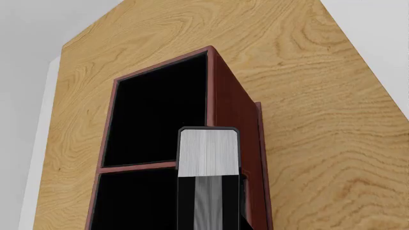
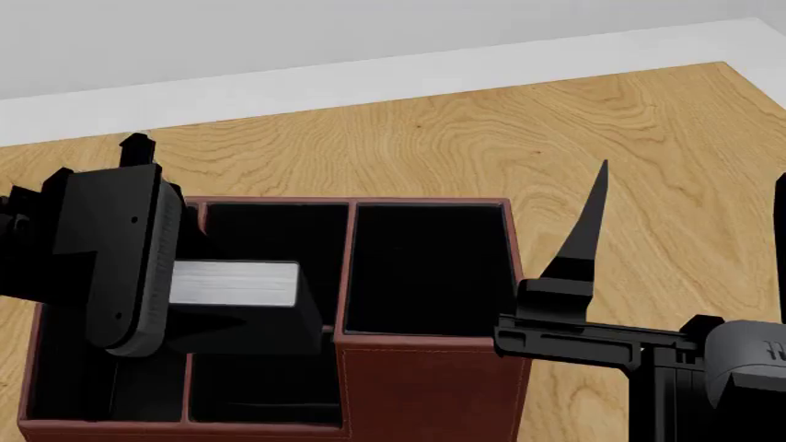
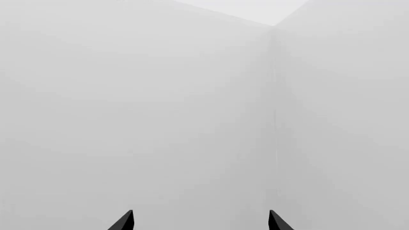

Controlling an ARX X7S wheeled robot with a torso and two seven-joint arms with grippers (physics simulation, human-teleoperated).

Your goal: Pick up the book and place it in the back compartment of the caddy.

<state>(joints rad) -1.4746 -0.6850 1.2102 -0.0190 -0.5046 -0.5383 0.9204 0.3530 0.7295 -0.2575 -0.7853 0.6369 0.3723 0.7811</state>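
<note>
Looking through the left wrist view, you are holding the book (image 1: 208, 158), stiff and probably weighty, by its covers above the caddy (image 1: 233, 115). Head view: left jaws are clamping it over the middle column. Right wrist view: right jaws are gaping, empty.

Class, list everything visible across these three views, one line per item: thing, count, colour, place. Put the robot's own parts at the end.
book: one, black cover with white page edges, held by the left gripper over the caddy's middle column.
caddy: one, dark red outside, black inside, four cells, on the table below the head camera.
table: one, light wood grain, under the caddy.
walls: plain pale grey, beyond the table; all the right wrist view shows.
left gripper: one, black, shut on the book.
right gripper: one, black, fingertips apart, empty, beside the caddy's right side.
</note>
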